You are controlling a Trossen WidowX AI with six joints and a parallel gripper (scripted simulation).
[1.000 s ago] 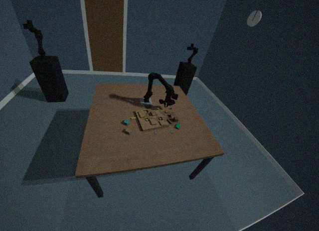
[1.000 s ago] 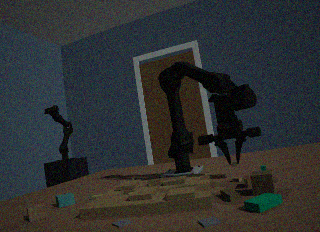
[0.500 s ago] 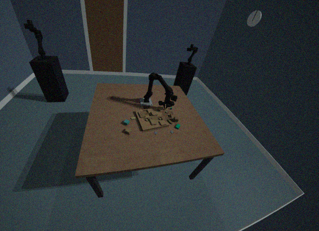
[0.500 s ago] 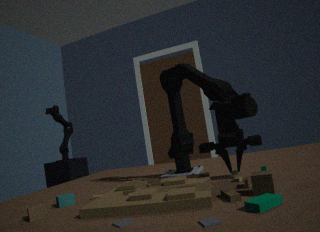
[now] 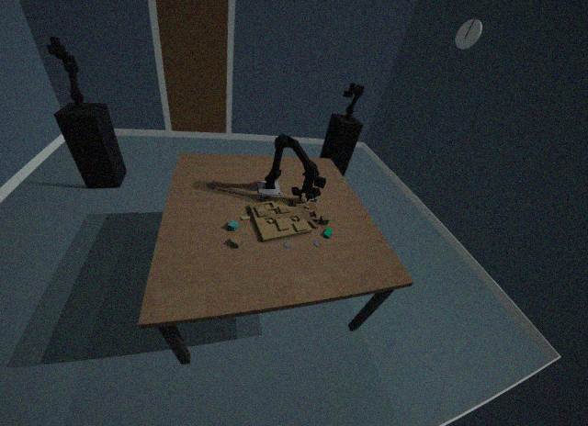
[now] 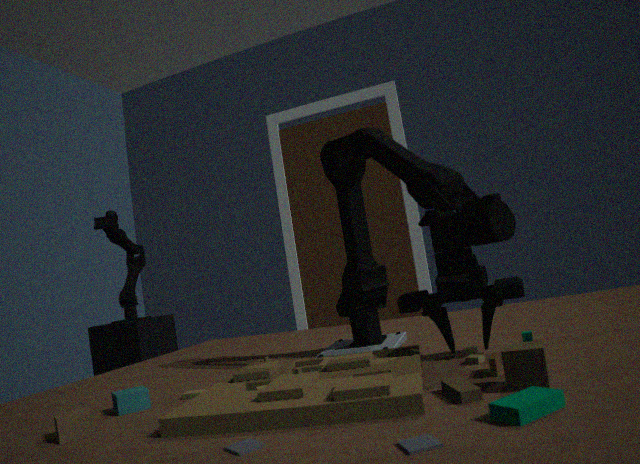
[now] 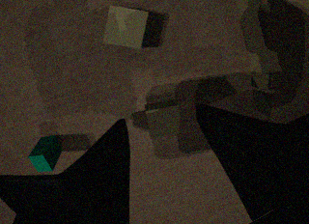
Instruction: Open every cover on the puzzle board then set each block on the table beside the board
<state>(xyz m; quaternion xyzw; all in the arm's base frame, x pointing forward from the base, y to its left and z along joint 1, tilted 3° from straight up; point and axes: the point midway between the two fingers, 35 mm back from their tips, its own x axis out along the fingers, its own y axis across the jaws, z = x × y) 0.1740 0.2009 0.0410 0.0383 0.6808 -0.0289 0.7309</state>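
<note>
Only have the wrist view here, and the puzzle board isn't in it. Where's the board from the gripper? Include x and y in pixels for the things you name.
Observer: In the exterior view, the board (image 5: pixel 270 230) (image 6: pixel 289 421) lies left of the gripper's fingertips (image 5: pixel 303 201) (image 6: pixel 469 348).

Operator: Any block on the board's far side from the gripper?

Observer: Yes, a light-blue block (image 5: pixel 232 225) (image 6: pixel 130 400) rests on the table there, off the board.

Operator: Anything near the camera edge of the board?

Observer: Two flat grey pieces (image 5: pixel 287 245) (image 6: pixel 244 446) on the table.

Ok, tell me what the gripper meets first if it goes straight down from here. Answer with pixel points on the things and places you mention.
Probably the small dull block (image 7: pixel 163 123) seen between the fingertips of the gripper (image 5: pixel 306 201) (image 6: pixel 469 349) (image 7: pixel 161 113); failing that, the table (image 5: pixel 280 270) (image 6: pixel 289 443) (image 7: pixel 150 195). Depth is unclear.
</note>
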